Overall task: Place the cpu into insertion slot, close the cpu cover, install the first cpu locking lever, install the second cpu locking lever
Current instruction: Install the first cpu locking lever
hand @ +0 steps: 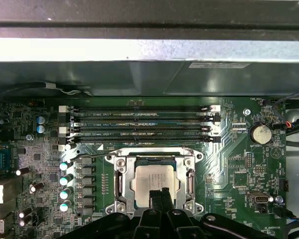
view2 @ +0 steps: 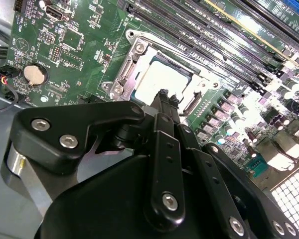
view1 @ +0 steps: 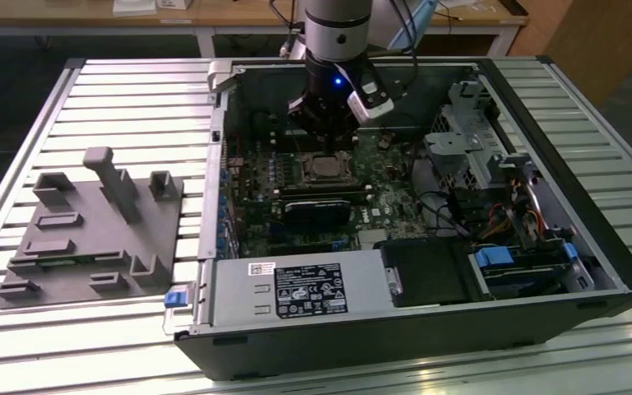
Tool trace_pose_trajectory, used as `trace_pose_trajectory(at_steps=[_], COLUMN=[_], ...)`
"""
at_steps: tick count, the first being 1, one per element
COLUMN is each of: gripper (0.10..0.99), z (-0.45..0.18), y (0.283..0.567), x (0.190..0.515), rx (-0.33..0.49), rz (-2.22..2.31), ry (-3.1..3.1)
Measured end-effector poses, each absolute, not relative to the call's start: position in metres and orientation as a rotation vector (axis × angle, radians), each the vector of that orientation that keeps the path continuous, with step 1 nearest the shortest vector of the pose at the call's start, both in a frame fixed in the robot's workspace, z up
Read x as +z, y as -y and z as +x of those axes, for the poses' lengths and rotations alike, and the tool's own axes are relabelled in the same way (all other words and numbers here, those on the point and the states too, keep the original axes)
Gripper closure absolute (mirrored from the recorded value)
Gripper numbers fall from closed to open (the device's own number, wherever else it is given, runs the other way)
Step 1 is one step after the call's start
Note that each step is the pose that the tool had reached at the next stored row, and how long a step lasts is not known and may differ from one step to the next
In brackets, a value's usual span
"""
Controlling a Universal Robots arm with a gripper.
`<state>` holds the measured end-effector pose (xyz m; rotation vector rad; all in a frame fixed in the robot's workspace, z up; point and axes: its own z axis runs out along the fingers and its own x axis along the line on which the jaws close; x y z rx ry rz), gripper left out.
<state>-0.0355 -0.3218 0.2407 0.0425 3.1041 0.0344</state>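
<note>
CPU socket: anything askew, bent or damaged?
Nothing stands out. The cpu lies square in the window of the cpu cover; the pincer is at one edge of the chip.

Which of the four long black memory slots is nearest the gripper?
The long narrow black memory slot directly beside the silvery metal cpu cover; the other three lie farther from the black gripper.

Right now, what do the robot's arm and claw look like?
The arm is a silvery-grey tube, black lower down, with a small blue light and a pale box on its side. The claw is glossy black: jointed bars with silver screws.
</note>
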Motion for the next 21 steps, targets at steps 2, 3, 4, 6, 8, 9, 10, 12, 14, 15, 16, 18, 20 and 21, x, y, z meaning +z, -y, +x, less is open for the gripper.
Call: trace_pose_trajectory(at_steps=[2,3,4,6,8,9,10,12,14,15,16,18,20,21], gripper=[0.98,0.98,0.98,0.98,0.98,0.98,0.98,0.98,0.98,0.98,0.98,0.98,0.98,0.98], z=[-0.036,-0.036,-0.037,-0.039,-0.043,-0.044,-0.046,-0.05,-0.053,-0.055,-0.057,-0.062,-0.068,-0.071], y=[0.322,0.322,0.322,0.322,0.322,0.322,0.322,0.322,0.322,0.322,0.322,0.322,0.322,0.322], x=[0.241,0.241,0.241,0.241,0.241,0.241,0.241,0.241,0.241,0.241,0.241,0.241,0.241,0.241], rx=[0.034,0.034,0.034,0.034,0.034,0.034,0.034,0.034,0.034,0.034,0.034,0.034,0.034,0.034], rz=[0.043,0.043,0.043,0.043,0.042,0.043,0.043,0.042,0.042,0.042,0.043,0.043,0.043,0.043], ry=[-3.104,-3.104,-3.104,-3.104,-3.104,-3.104,-3.104,-3.104,-3.104,-3.104,-3.104,-3.104,-3.104,-3.104])
